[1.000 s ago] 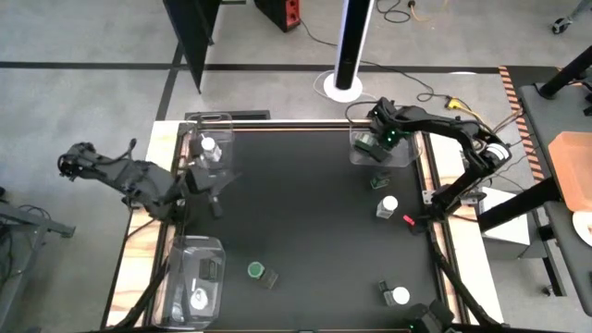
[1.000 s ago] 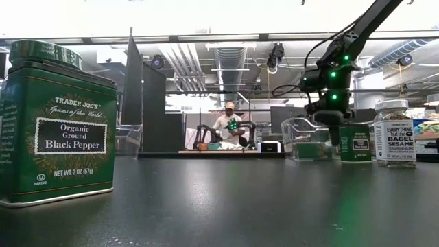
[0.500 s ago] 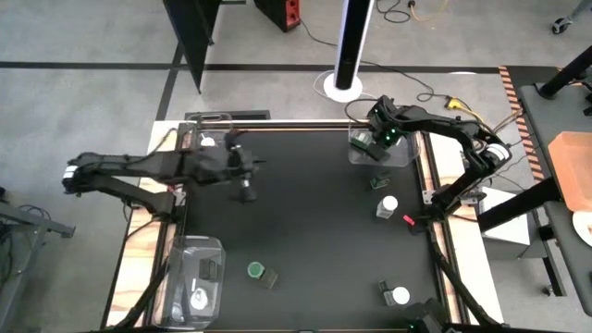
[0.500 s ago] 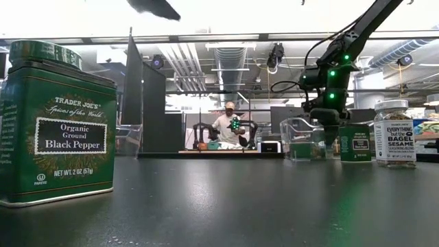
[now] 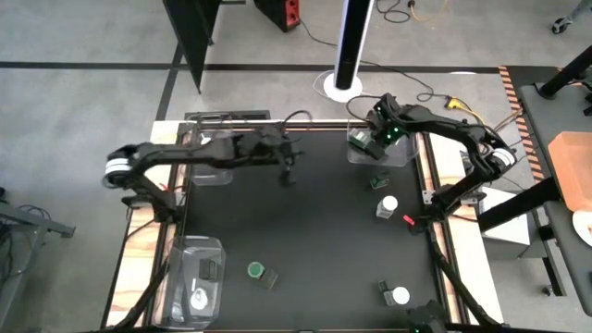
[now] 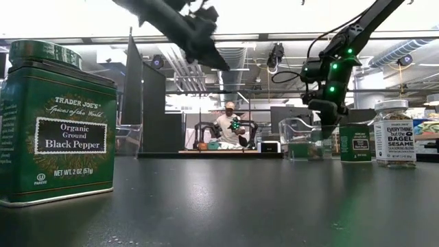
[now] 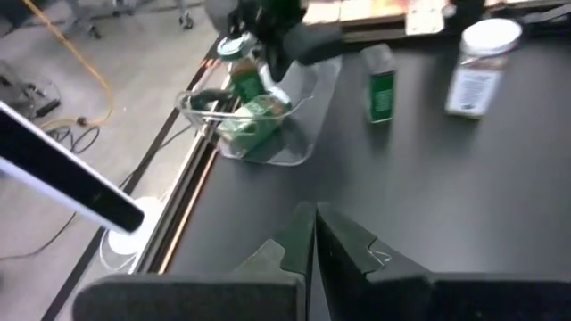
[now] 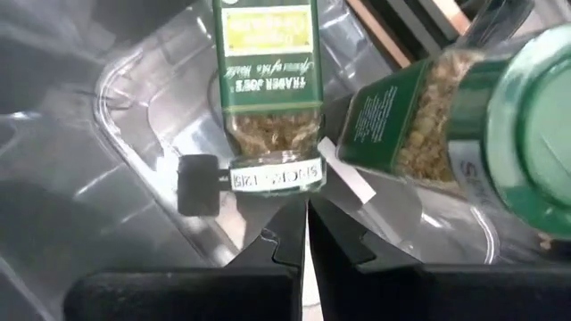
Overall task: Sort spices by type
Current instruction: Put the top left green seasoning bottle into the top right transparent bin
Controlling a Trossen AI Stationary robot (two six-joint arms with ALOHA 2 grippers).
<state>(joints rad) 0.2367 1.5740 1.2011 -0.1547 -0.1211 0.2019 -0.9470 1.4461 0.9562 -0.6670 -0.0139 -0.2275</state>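
1. Nearest the low camera, at the table's point(image 5: 314, 231) front edge, a green Black Pepper tin point(image 6: 56, 123) stands upright; from above it is the green-topped tin point(image 5: 260, 272) near the front, well apart from both arms.
2. At the front left corner a clear front-left tray point(image 5: 196, 280) holds a white-lidded jar point(image 5: 198, 298) and a dark tin point(image 5: 210, 268).
3. At the front right a white-capped jar point(image 5: 398, 296) lies by the edge.
4. Toward the right side, the Everything but the Bagel Sesame jar point(image 6: 394, 134), white lid up, stands just beside a small green tin point(image 6: 354, 142); from above they are the jar point(image 5: 387, 205) and tin point(image 5: 379, 182).
5. The left gripper point(image 5: 288, 172) hangs over bare table in the far middle, arm stretched out from the left; its fingers point(image 7: 348, 245) are pressed together with nothing between them.
6. At the far left a clear far-left tray point(image 5: 211, 153) lies partly under the left arm; it holds a white-lidded jar.
7. At the far right corner a clear far-right tray point(image 7: 299, 134) holds two green-labelled spice jars: one point(image 8: 269, 98) lying with its cap toward the wrist camera, the other, green-lidded point(image 8: 464, 125), tilted beside it.
8. The right gripper point(image 5: 373, 141) is over this tray, fingers point(image 8: 335, 241) pressed together, empty, just short of the first jar's cap.
9. Beyond the table a person point(image 6: 228, 125) sits in the room.
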